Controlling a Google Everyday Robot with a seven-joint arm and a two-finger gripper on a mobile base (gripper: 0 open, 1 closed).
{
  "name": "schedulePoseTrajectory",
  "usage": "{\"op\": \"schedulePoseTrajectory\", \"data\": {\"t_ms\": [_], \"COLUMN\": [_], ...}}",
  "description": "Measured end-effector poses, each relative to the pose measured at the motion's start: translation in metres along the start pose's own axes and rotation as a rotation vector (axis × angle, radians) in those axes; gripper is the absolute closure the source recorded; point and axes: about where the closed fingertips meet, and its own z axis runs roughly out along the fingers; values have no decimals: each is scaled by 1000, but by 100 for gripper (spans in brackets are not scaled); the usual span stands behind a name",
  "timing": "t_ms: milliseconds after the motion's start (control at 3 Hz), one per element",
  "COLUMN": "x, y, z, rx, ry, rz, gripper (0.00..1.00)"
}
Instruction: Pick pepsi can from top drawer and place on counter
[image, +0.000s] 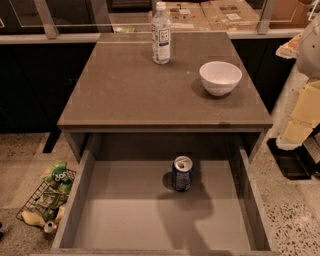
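Note:
The pepsi can (182, 173), dark blue with a silver top, stands upright on the flat bottom of the open top drawer (125, 215), towards the back and a little right of centre. The grey-brown counter (150, 90) lies above and behind the drawer. My arm (302, 112), with white and cream links, hangs at the right edge of the view beside the counter. Its gripper (292, 161) is above counter height, by the counter's right edge and well apart from the can.
A clear water bottle (161, 34) stands at the back of the counter. A white bowl (220, 77) sits on the counter's right side. A wire basket (45, 200) with green snack bags and a tiny crushed can lies on the floor left of the drawer.

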Motion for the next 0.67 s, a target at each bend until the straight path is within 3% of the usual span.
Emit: {"op": "schedulePoseTrajectory", "data": {"t_ms": [333, 667], "x": [0, 9], "y": [0, 0], "z": [0, 10], "rx": [0, -6], "ry": [0, -64], "rz": [0, 19], "gripper": [0, 0]}}
